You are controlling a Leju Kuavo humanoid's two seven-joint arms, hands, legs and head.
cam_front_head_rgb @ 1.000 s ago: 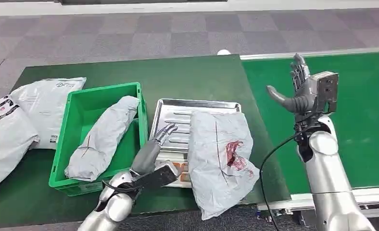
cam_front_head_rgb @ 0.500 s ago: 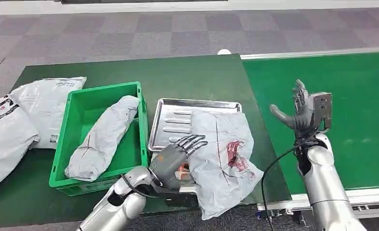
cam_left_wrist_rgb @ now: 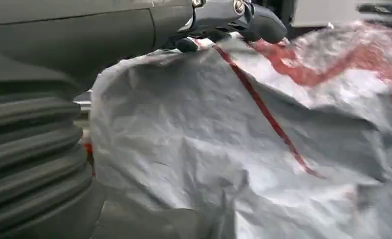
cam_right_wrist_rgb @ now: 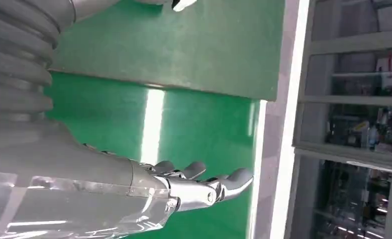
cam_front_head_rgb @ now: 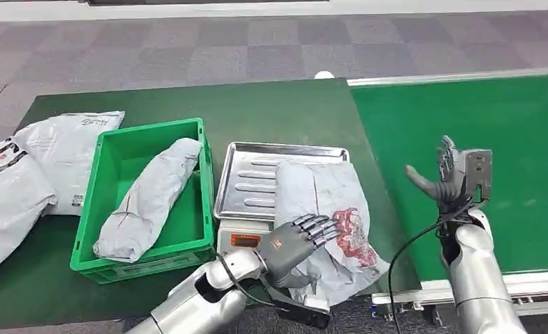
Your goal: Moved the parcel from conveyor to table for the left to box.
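The grey parcel [cam_front_head_rgb: 313, 191] with a red mark lies across a steel scale tray [cam_front_head_rgb: 254, 170] on the green table, its near end hanging past the table's front edge. My left hand [cam_front_head_rgb: 295, 243] lies open on that near end, fingers [cam_left_wrist_rgb: 248, 12] laid over the top. My right hand [cam_front_head_rgb: 445, 177] is raised over the conveyor belt [cam_front_head_rgb: 521, 139] with fingers apart and nothing in it; the right wrist view shows it [cam_right_wrist_rgb: 184, 186] above bare green belt.
A green box [cam_front_head_rgb: 104, 167] stands left of the scale with another grey parcel [cam_front_head_rgb: 149, 198] lying in it. White mail bags [cam_front_head_rgb: 62, 153] lie at the table's far left. The scale's red display [cam_front_head_rgb: 245, 240] faces me. A black cable hangs by my right arm.
My left hand moved right and forward over the parcel's near end and now lies open on it; the parcel shifted and crumpled. My right hand dropped lower and drew back over the belt.
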